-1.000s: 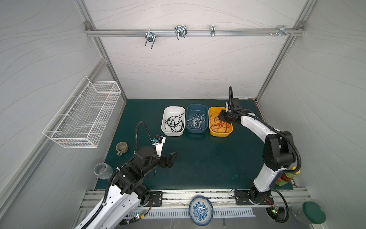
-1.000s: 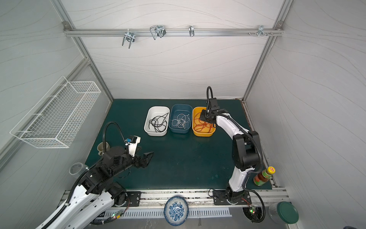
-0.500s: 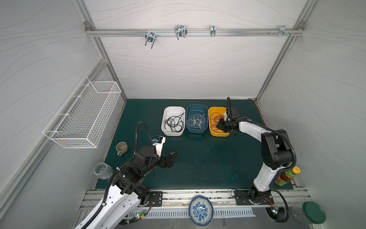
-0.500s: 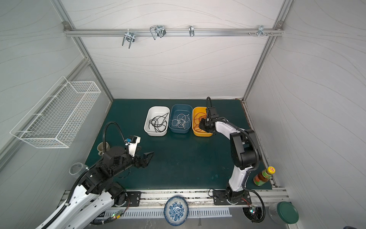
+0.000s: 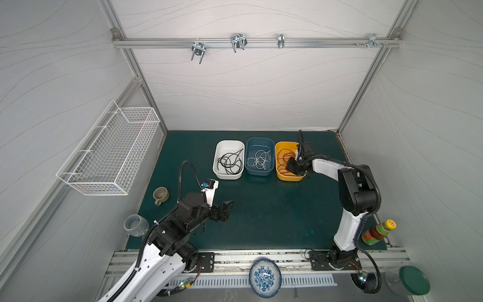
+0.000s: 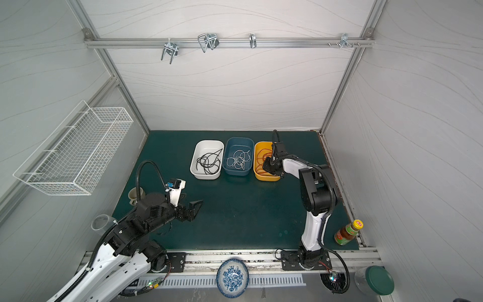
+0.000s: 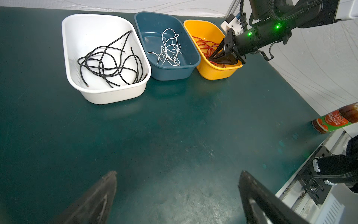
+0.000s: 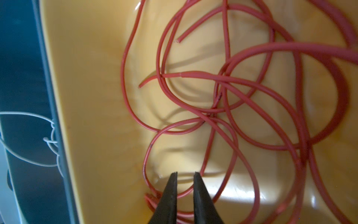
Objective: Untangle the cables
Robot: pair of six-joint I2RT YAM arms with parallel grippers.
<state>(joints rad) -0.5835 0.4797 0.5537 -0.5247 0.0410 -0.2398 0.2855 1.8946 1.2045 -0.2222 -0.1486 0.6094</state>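
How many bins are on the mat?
3, in one row at the back of the mat: white bin at left holding black cables, blue bin in the middle holding white cables, yellow bin at right holding red cables. None looks hidden.

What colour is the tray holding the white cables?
Dark blue; the tray shows best in the left wrist view.

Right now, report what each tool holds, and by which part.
Left tool: open, holding nothing. Right tool: nearly closed among the red cables in the yellow tray; whether a strand is pinched cannot be told.
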